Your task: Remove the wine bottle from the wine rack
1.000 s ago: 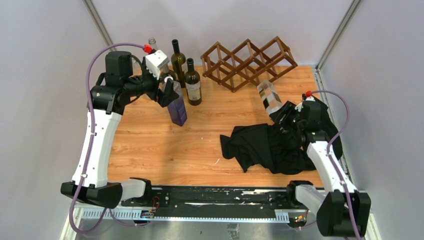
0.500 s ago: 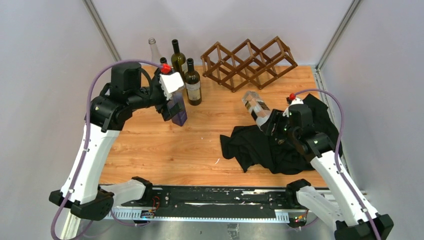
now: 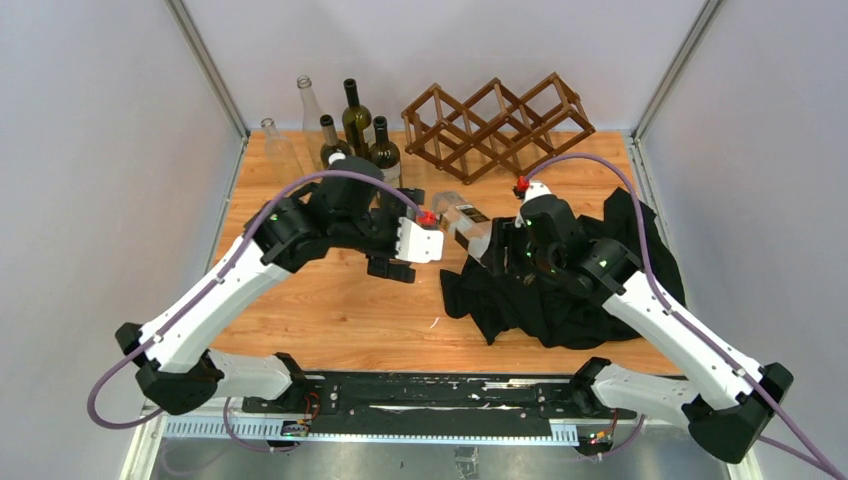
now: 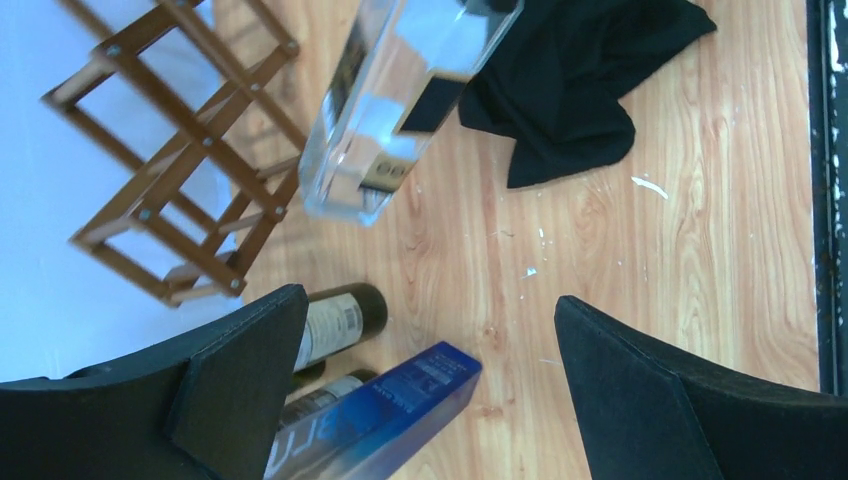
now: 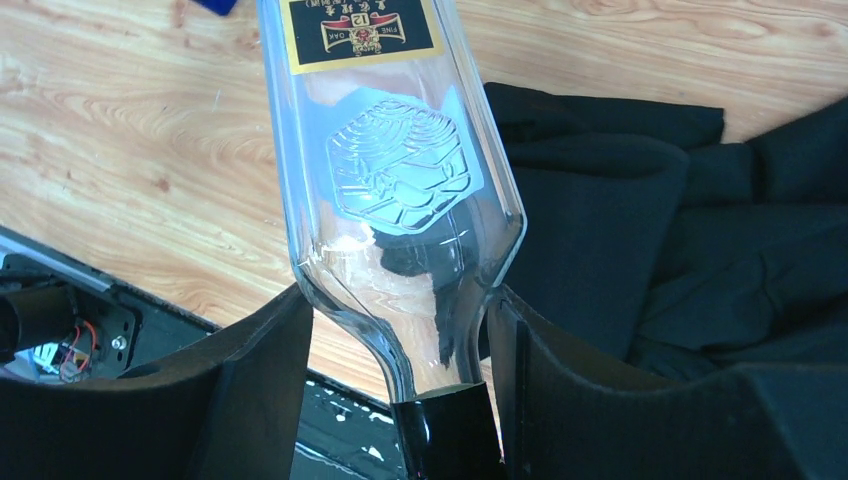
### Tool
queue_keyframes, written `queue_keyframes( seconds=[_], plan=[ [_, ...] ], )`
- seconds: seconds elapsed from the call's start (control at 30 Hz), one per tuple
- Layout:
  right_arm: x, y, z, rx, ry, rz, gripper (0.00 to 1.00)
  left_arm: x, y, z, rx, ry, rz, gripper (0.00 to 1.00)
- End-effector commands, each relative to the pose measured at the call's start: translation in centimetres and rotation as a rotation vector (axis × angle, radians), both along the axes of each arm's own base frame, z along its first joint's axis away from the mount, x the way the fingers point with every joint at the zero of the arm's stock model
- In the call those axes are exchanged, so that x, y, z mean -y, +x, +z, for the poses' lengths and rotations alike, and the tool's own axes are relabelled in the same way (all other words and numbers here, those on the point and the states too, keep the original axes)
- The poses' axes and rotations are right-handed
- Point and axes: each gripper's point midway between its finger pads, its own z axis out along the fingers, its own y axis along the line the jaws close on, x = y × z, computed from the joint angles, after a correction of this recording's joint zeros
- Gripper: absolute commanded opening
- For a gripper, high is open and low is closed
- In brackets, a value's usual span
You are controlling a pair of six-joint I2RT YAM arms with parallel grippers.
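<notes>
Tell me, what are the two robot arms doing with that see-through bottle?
The right gripper holds the clear square glass bottle by its neck end, tilted above the wooden table and the crumpled black cloth. The bottle is off the dark brown wooden lattice rack, whose cells look empty. The left gripper is wide open, holds nothing and faces the bottle. Several dark bottles stand at the back left.

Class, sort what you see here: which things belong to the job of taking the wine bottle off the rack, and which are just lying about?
Belongs to the job:
- clear bottle, clamped in the right gripper
- wine rack
- left gripper, open

Just lying about:
- black cloth
- standing bottles at the back left
- blue bottle
</notes>
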Motion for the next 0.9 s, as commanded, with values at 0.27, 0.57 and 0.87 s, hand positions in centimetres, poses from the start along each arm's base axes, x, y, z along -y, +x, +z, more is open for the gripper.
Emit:
queue_keyframes(
  seconds=[0.27, 0.57, 0.87],
  plan=[
    [-5.9, -0.6, 7.4, 0.085, 0.238, 0.157, 0.00, 3.0, 1.5, -3.4, 0.166, 0.132, -0.122, 1.00],
    [-7.7, -2.3, 8.4, 0.033, 0.320, 0.256, 0.00, 4.0, 2.1, -5.8, 0.298, 0.233, -0.232, 1.00],
    [-8.4, -3.4, 10.1, 0.006, 0.429, 0.274, 0.00, 5.5, 3.1, -7.1, 0.332, 0.271, -0.246, 1.00]
  ],
)
